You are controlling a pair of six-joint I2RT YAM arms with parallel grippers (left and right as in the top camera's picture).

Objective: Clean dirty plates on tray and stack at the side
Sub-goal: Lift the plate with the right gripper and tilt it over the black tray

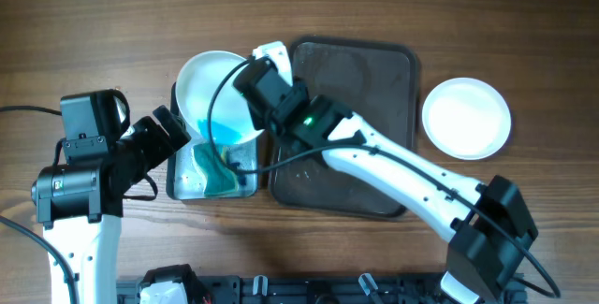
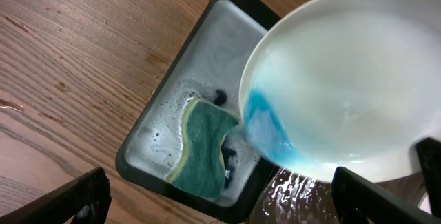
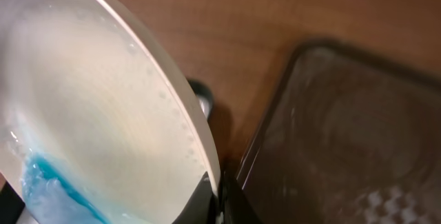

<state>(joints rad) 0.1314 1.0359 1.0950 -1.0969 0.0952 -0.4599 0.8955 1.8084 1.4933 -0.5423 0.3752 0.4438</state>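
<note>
Overhanging the small tray (image 2: pixel 196 58) — sponge (image 2: pixel 203 148) inside — tilted plate (image 2: pixel 344 79).

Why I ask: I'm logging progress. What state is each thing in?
tilted plate: held over the small tray, blue liquid pooled at its low edge.
side plate: flat on the table, plain white.
brown tray: no plate showing on it.
sponge: lying wet in the small tray, untouched.
left gripper: open, holding nothing.
right gripper: shut on the tilted plate's rim.
</note>
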